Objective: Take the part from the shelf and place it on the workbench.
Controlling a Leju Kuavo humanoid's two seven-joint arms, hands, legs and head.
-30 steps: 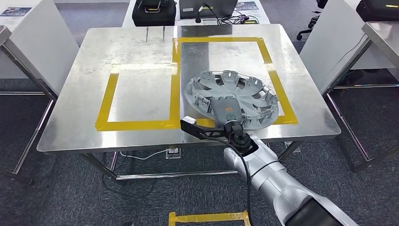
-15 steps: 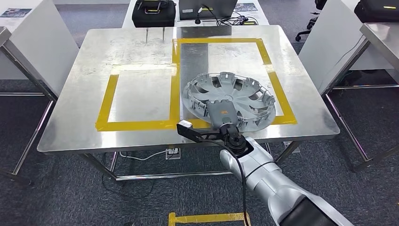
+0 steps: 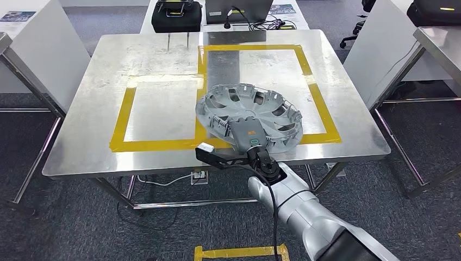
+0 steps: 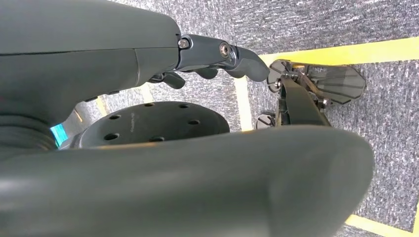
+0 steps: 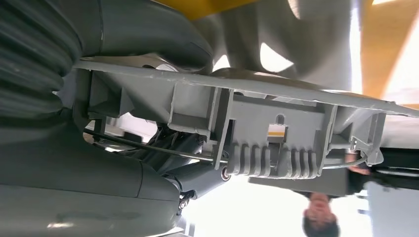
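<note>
Meanwhile, right robot hand (image 3: 247,136) clasping hubcap (image 3: 250,111) above taped workbench (image 3: 163,60), black case (image 3: 176,15) behind.

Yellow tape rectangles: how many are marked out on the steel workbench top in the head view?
2. The smaller rectangle lies on the left; the larger rectangle lies on the right, sharing a tape edge, with the hubcap covering part of its near side.

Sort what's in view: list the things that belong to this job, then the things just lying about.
Belongs to the job:
- grey wheel cover, held over the bench
- right hand, gripping its near rim
- steel workbench
- yellow tape rectangles marking the top

Just lying about:
- black case on the table behind
- cables beside it
- side tables
- left hand, hanging above the floor
</note>
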